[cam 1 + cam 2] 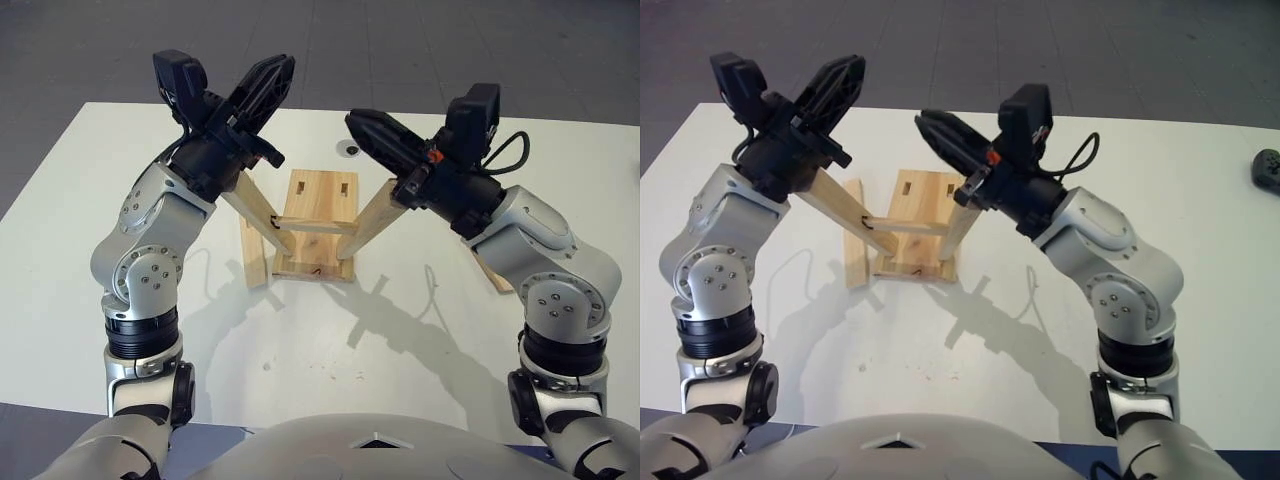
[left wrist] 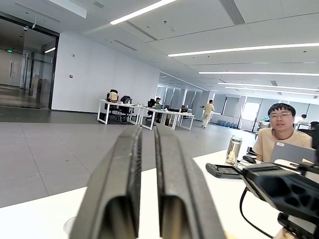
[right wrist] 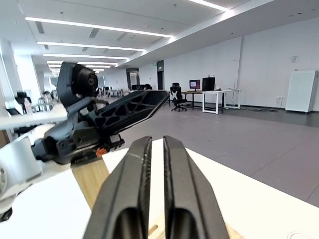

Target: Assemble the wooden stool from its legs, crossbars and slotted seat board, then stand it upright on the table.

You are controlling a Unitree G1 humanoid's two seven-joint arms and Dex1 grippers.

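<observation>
Assembly part done. Seat board (image 1: 322,190) lies mid-table (image 1: 120,150), two legs (image 1: 368,222) and crossbar (image 1: 318,228) apparently fitted. Left gripper (image 1: 283,63) and right gripper (image 1: 353,119) hover above, fingers near-closed and empty. Next, probably: grasp spare leg (image 1: 253,250) lying beside the board.

White surface (image 1: 580,170) with stool bits on it

Slotted seat board (image 1: 320,200) lies flat in the middle, with a wooden plank (image 1: 252,255) just beside it on the left and a second wooden piece (image 1: 492,272) off to the right. A small dark round thing (image 1: 350,150) sits near the far edge, and a black gadget (image 1: 1268,170) at the right edge.
</observation>
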